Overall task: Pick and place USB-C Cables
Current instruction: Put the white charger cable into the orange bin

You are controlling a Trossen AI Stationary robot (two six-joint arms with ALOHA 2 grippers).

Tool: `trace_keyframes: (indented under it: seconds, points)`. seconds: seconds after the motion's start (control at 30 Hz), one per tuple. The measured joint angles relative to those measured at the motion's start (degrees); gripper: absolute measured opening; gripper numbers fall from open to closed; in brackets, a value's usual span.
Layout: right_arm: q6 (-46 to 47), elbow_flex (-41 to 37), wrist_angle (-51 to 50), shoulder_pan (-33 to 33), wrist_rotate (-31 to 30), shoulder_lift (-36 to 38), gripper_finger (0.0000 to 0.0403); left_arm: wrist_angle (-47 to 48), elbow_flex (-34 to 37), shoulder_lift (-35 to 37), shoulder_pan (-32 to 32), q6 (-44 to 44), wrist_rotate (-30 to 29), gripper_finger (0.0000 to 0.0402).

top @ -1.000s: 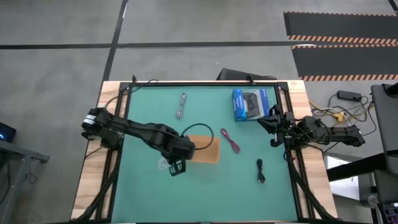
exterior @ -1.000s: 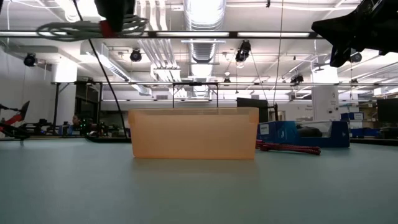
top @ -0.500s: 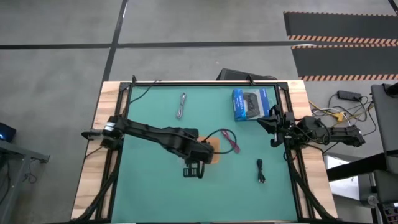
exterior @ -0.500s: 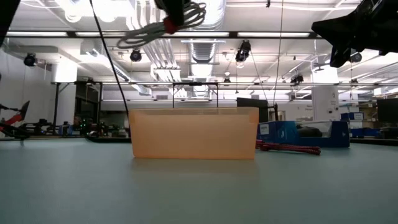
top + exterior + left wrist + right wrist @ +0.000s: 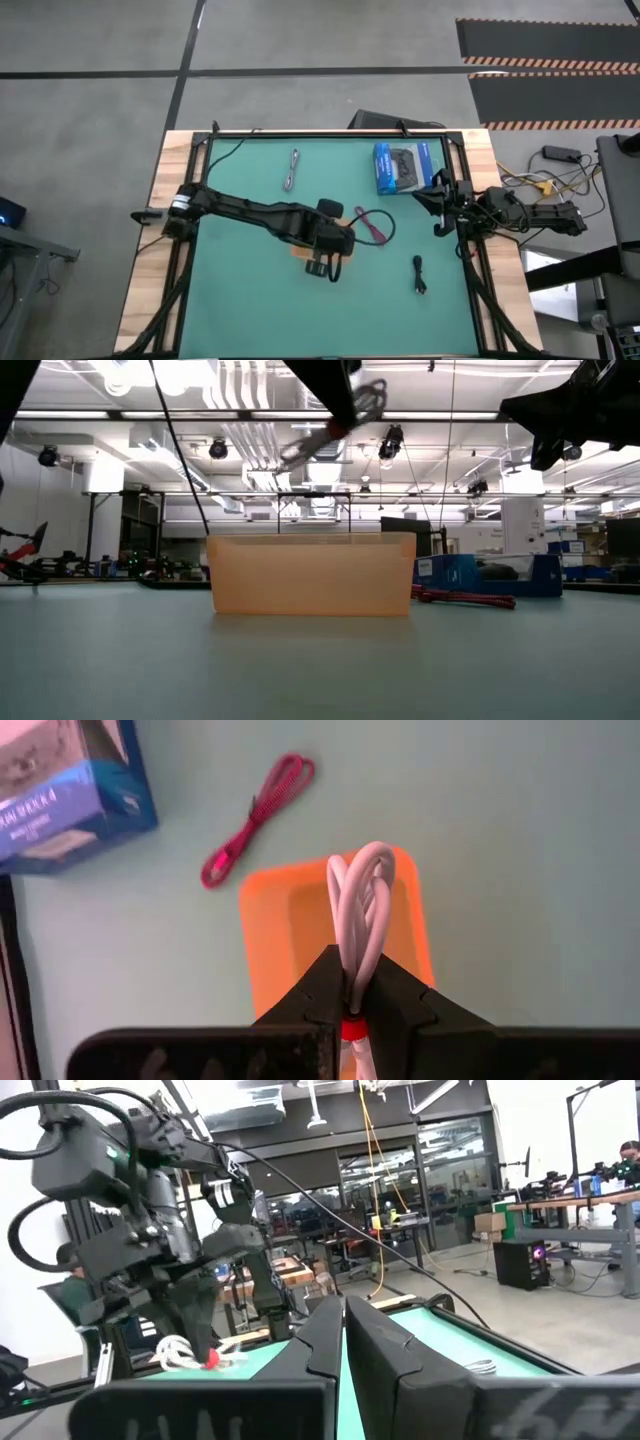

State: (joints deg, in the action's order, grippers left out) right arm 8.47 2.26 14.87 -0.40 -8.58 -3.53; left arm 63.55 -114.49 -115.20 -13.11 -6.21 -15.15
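Observation:
My left gripper (image 5: 355, 992) hangs high over the orange tray (image 5: 272, 920), shut on the white cable bundle (image 5: 361, 905). In the high view the left gripper (image 5: 322, 268) and its arm cover most of the tray (image 5: 297, 250). The low view shows the white bundle (image 5: 335, 422) well above the tray (image 5: 312, 575). The magenta cable (image 5: 372, 228) lies flat just right of the tray, the black one (image 5: 419, 274) near the right edge, and the silver-grey one (image 5: 292, 170) toward the far side. My right gripper (image 5: 343, 1308) waits, shut, at the table's right edge (image 5: 440, 215). My left gripper pinches the white bundle between its two fingers just above a red band (image 5: 350, 1028), coming from above and pointing down. The looped end (image 5: 365, 870) sticks out past the fingertips. The bundle is lifted clear, over the tray's inside, and sits tilted in the low view.
A blue box (image 5: 402, 166) picturing a black controller lies at the far right of the green mat, beyond the magenta cable. Black wires trail from the left arm over the tray area. Bare green mat (image 5: 240, 300) spreads along the near side and the left.
My left gripper has travelled toward the table's right edge, from left of the tray's near corner to over the tray, staying high and shut on the white bundle. The bundle has moved with it, lifted clear throughout, and now hangs more tilted. The right arm has kept still.

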Motion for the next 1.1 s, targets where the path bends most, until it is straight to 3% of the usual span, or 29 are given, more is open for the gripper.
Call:
trace_keyframes:
  seconds: [0.43,1.1]
  points:
    - [0.7,0.0,-1.8,0.0,0.0,0.0,0.0009,-9.7,9.2,0.1,3.3,-0.2,0.2,0.0010]
    - [0.5,0.0,-2.7,0.0,0.0,0.0,0.0009,-14.5,19.6,0.0,4.9,2.9,0.5,0.0010]
